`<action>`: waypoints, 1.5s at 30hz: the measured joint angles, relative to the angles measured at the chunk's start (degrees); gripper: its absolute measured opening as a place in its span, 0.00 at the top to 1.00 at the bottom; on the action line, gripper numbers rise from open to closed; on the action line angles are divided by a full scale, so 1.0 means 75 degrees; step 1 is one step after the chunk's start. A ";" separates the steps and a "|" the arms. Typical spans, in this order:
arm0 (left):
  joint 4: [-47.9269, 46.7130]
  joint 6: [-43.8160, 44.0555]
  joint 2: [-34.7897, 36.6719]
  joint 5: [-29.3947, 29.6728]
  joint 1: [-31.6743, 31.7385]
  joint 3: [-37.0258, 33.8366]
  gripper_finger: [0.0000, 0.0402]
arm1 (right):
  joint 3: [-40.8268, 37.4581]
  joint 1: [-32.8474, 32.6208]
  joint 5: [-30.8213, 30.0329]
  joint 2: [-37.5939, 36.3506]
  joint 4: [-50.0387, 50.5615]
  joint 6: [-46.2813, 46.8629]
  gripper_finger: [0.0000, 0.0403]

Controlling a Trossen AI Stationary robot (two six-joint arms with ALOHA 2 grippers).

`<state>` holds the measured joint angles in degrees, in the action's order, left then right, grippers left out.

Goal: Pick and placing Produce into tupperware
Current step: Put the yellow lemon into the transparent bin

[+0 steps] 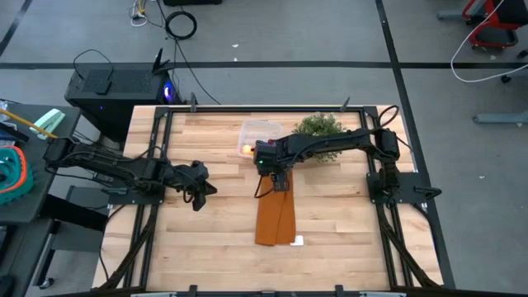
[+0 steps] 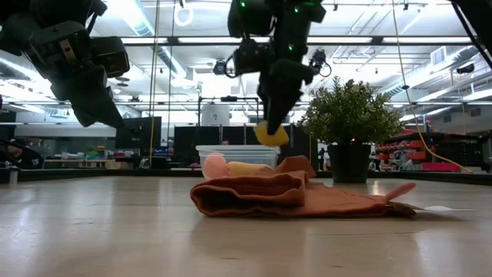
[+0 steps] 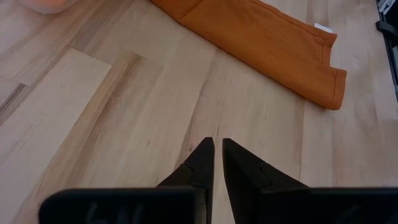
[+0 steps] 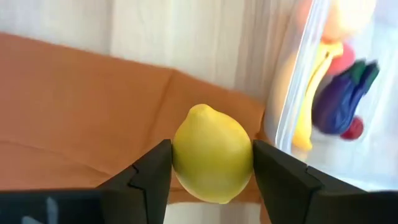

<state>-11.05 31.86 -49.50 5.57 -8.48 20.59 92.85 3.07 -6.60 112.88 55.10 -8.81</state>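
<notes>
My right gripper is shut on a yellow lemon above the far end of the orange-brown cloth; the lemon also shows in the low view. The clear tupperware stands just beyond, holding a yellow banana, a dark purple-blue piece, a small red piece and an orange round fruit. My left gripper hovers shut and empty over the left of the table. My right gripper pinches the lemon's two opposite sides between its two fingers. The fingers point down from above. The lemon is lifted clear of the cloth, its pointed end away from the wrist.
A green bushy potted plant stands at the far right beside the tupperware. A small white tag lies by the cloth's near end. Bare wood lies at the near left and near right of the table.
</notes>
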 joint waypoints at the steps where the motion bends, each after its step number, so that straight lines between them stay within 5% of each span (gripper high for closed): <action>1: 0.0000 0.0000 0.0000 0.0001 0.0001 0.0000 0.90 | 0.0093 -0.0003 0.0002 0.0000 0.0021 -0.0057 0.49; 27: -0.0003 0.0012 0.0000 -0.0002 -0.0001 0.0002 0.90 | 0.1851 0.1454 -0.0147 0.0009 -0.1699 -0.0255 0.48; 31: -0.0003 0.0028 0.0000 -0.0002 0.0002 0.0001 0.90 | 0.2996 0.1635 -0.0150 0.0640 -0.1174 -0.0517 0.48; 36: -0.0060 0.0070 0.0000 -0.0007 0.0002 0.0002 0.91 | 0.5629 0.1794 -0.0167 0.2218 0.0299 -0.0925 0.48; 45: -0.0122 0.0271 0.0000 -0.0004 -0.0013 0.0002 0.90 | 0.4931 0.2426 0.0000 0.2483 0.0494 0.0059 0.48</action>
<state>-11.97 33.89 -49.50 5.54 -8.58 20.60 129.83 21.26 -6.60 131.50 58.80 -8.37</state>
